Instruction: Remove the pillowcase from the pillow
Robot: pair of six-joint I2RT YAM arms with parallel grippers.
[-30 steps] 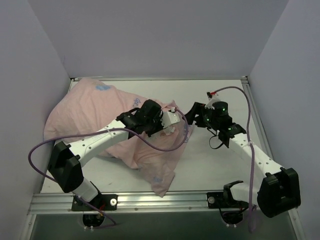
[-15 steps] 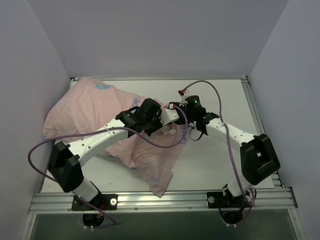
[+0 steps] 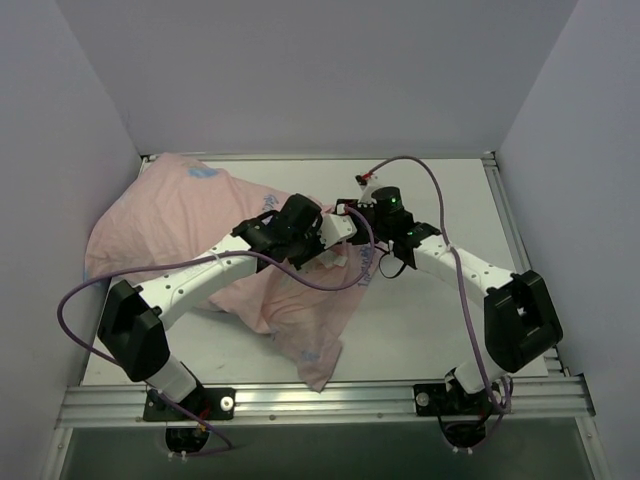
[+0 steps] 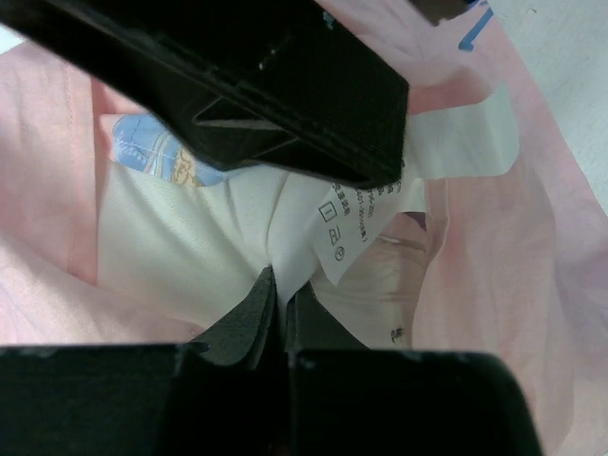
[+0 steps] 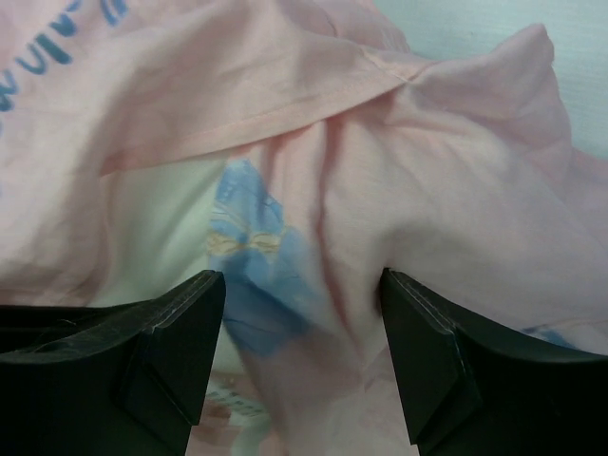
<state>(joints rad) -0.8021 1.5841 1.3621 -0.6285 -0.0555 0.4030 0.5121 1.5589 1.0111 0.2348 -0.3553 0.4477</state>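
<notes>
Swung in from the right, the right gripper (image 5: 302, 285) gapes over the thin pink printed fabric pillowcase (image 3: 180, 215), seemingly to peel it; the left gripper (image 4: 277, 294) pinches the plump white stuffed pillow (image 4: 190, 247) as anchor.

The pillowcase (image 3: 175, 225) is pale pink with scattered blue print. The pillow (image 4: 180, 252) inside it is plain white; a tag (image 4: 356, 223) there is white with black lettering. The bench (image 3: 430, 320) is off-white.

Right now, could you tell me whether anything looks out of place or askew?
Nothing looks damaged or spilled. The pillowcase is rumpled and skewed, bunched toward the far left corner of the table with one tail trailing toward the near edge; the white pillow peeks out.
</notes>
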